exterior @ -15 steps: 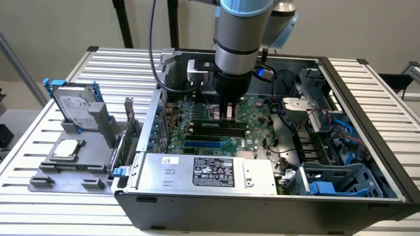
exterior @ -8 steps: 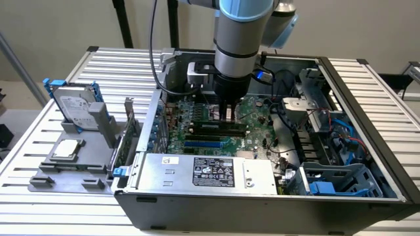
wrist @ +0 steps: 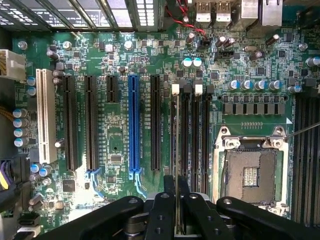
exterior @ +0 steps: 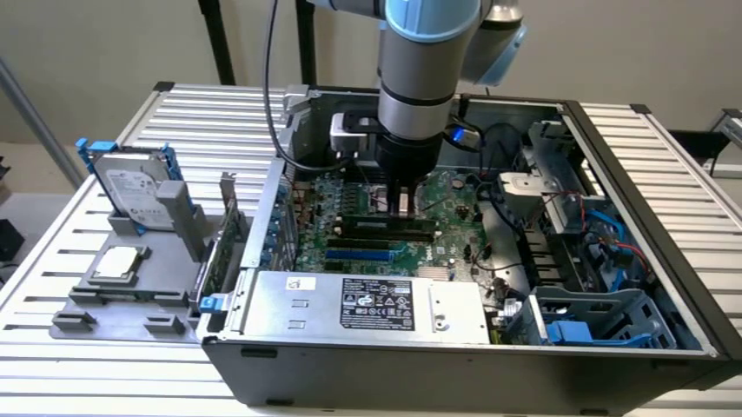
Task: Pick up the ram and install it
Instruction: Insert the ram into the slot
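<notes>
Open computer case [exterior: 649, 261] on a slatted metal table [exterior: 69, 365], side panel off, motherboard [wrist: 115, 125] exposed inside. Robot arm [exterior: 423, 61] reaching straight down into the case from above. Power supply [exterior: 371, 300] near the front wall of the case, well in front of the fingers. Grey parts holder [exterior: 128, 287] outside the case on the exterior view's left, carrying an upright hard drive [exterior: 128, 187] and a flat processor [exterior: 120, 263].

Gripper [wrist: 176, 210] just above the board, fingers [wrist: 162, 212] clenched on the ram [wrist: 177, 165], seen edge-on as a thin upright strip between the two pads. Ram standing over the first of the black memory slots [wrist: 195, 140], its far end near the white latch [wrist: 175, 89]; cannot tell whether already seated. Empty processor socket [wrist: 249, 172] just beside the fingers on one side, blue expansion slot [wrist: 133, 125] on the other side.
</notes>
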### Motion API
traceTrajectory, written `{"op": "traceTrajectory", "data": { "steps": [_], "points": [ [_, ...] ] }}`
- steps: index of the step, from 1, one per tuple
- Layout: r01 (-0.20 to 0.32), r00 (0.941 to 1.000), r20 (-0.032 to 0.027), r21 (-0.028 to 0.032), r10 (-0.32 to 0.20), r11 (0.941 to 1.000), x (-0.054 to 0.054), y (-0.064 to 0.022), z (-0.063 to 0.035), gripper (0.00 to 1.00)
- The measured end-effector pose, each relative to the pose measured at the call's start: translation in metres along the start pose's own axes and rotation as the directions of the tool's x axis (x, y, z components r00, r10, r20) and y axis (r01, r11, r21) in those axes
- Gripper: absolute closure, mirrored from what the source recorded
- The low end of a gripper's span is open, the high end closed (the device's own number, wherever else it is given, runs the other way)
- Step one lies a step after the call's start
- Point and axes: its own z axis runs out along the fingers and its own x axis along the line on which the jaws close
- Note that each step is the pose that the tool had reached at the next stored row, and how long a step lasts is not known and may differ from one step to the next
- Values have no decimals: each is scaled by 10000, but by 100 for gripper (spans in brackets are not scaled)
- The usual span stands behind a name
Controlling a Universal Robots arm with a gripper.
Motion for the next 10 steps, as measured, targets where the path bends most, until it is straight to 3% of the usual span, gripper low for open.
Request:
{"op": "traceTrajectory", "data": {
  "steps": [10],
  "points": [
    [9,10000,-11,15,-9,10000,-8,15,24,86]
  ]
}}
